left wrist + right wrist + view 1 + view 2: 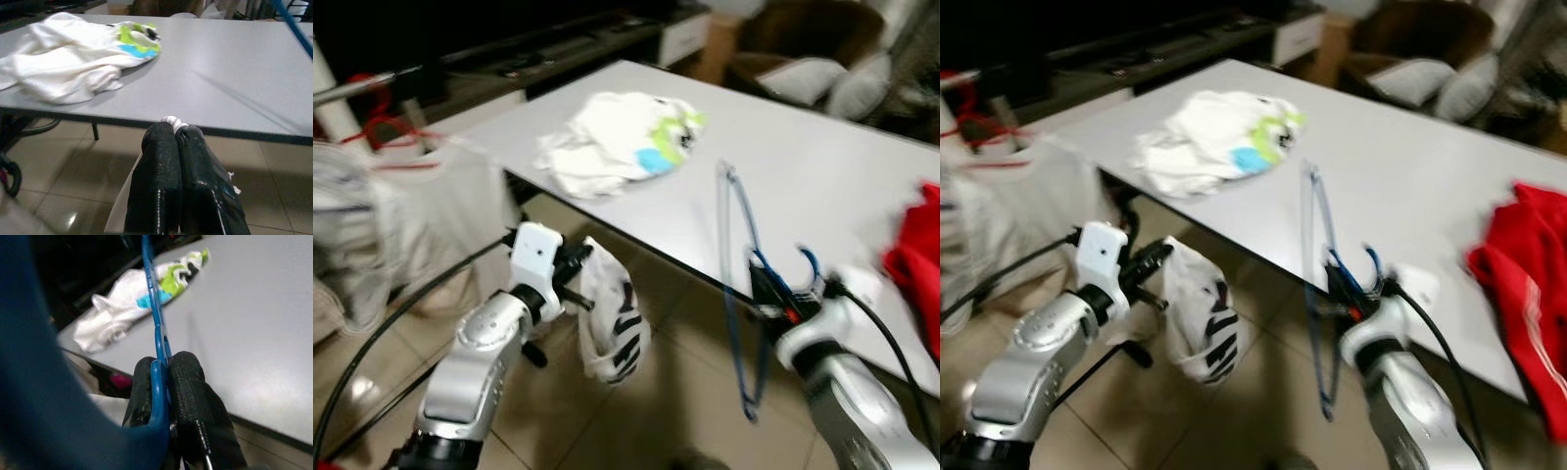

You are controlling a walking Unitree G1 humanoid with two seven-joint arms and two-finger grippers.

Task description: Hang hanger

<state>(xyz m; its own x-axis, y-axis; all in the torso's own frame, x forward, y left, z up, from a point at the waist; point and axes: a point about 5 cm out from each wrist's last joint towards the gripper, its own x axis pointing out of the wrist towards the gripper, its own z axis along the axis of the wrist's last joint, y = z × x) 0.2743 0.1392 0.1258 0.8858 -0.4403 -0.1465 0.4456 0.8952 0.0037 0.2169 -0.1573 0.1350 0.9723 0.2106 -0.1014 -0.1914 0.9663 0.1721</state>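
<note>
My right gripper point(771, 294) is shut on a thin blue hanger point(728, 294) and holds it upright over the near edge of the white table point(822, 176). In the right wrist view the hanger point(157, 340) runs up from between the closed fingers point(188, 377). My left gripper point(576, 262) is shut on a white garment with black stripes point(612, 328), which hangs below the table edge above the tiled floor. At the far left, a grey rail point(352, 88) carries a red hanger point(382, 122) and white clothes point(352, 225).
A crumpled white garment with green and blue print point(622, 137) lies on the table's far left part. A red garment point(915, 259) lies at its right edge. A brown armchair with cushions point(813, 59) stands behind the table.
</note>
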